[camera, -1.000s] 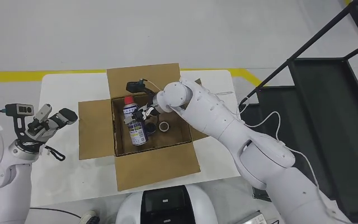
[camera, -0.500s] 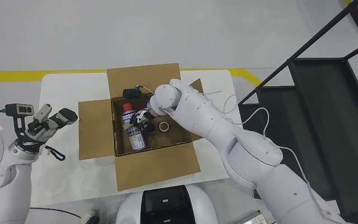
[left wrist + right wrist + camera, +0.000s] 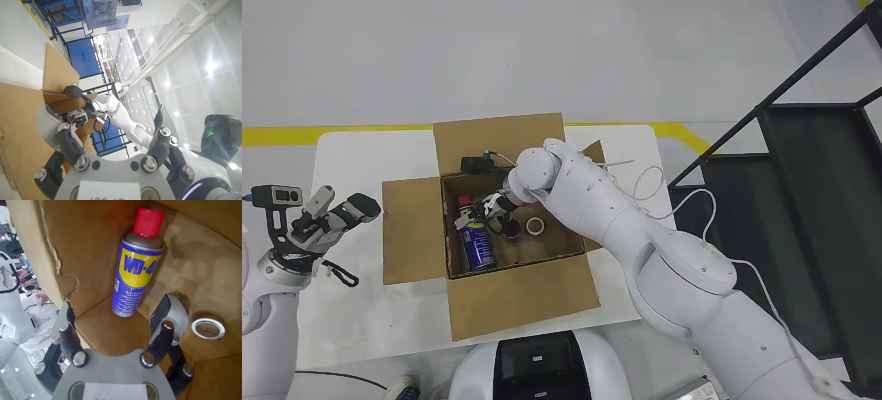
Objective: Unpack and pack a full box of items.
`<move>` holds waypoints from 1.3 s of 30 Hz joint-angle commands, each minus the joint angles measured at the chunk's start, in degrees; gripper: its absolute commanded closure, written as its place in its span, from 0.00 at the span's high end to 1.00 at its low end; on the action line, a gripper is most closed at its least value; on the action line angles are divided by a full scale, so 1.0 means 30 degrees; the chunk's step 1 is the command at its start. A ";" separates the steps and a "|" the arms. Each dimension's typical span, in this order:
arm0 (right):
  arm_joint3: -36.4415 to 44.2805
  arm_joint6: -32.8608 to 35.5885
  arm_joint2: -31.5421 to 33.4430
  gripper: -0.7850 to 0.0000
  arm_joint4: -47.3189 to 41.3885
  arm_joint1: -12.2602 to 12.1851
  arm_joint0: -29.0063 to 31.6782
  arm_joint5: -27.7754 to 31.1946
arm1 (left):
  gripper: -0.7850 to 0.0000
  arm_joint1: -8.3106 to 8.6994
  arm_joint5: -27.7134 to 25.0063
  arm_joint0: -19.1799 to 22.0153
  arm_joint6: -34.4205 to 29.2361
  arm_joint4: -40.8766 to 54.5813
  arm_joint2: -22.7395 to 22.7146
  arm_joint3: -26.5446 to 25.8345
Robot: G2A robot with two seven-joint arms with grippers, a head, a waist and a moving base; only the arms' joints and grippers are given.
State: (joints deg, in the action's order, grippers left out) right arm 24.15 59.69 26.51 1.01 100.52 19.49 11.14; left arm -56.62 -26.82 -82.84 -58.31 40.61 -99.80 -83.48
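Spray can lies in box by its left wall; R fingers open just beside it, not touching. L fingers open over worktop left edge.

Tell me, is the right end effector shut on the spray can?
No, the right end effector is open with its fingers spread wide, and the spray can lies on its side, ungripped, in a corner of the box.
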 commanded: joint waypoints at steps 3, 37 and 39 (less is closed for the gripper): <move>0.0007 -0.0588 0.0380 1.00 0.0241 -0.0232 -0.0120 0.1587 | 1.00 0.0000 0.0000 0.0000 0.0000 0.0000 0.0000 0.0000; 2.7615 -0.2430 1.6129 1.00 0.3514 -0.8937 1.9109 0.6646 | 1.00 -0.0459 -0.3276 0.4468 0.0157 -0.5953 0.4046 0.7329; 2.8040 -0.2514 1.6727 1.00 0.3412 -0.9080 1.9741 0.6529 | 1.00 -0.0471 -0.3409 0.4350 -0.0026 -0.5515 0.4099 0.7129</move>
State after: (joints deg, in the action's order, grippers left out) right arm 107.61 52.28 75.66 11.41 73.50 77.69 30.92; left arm -58.03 -36.83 -69.54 -58.12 23.29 -87.50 -61.73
